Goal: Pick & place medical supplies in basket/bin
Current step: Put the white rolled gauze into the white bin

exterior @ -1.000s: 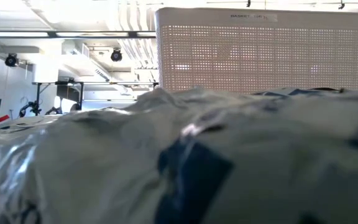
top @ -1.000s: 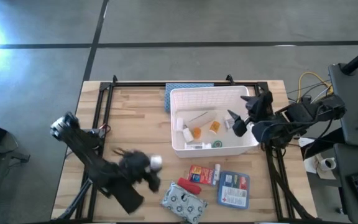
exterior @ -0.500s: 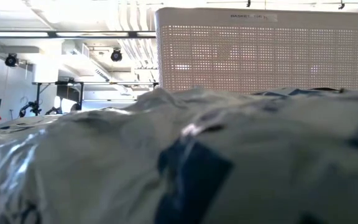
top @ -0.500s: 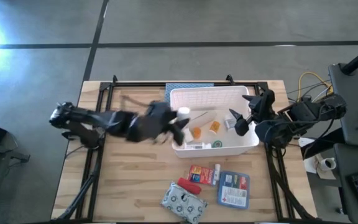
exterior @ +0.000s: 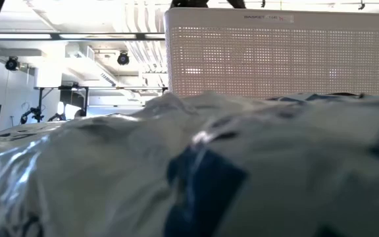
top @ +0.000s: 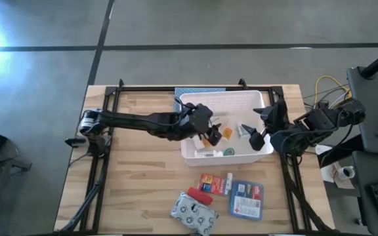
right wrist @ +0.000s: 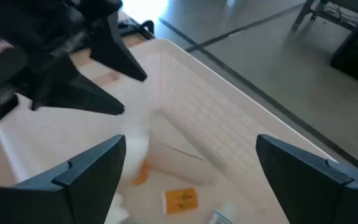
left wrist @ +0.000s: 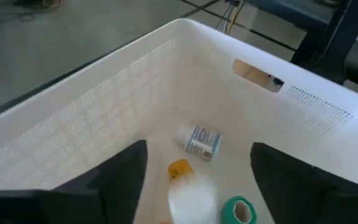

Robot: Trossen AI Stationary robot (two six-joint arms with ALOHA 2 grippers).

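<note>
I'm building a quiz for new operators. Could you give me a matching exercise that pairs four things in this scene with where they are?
Things:
1. grey patterned pouch
2. blue-white flat box
3. blue-grey mat
4. left gripper

Places:
A. showing behind the far wall of the bin
B. above the bin's inside
C. on the table, farthest right of the loose items
D. on the table, nearest its front edge

Pairs: 1-D, 2-C, 3-A, 4-B

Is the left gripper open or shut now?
Open: the left gripper over the bin shows spread fingers, nothing gripped.
</note>
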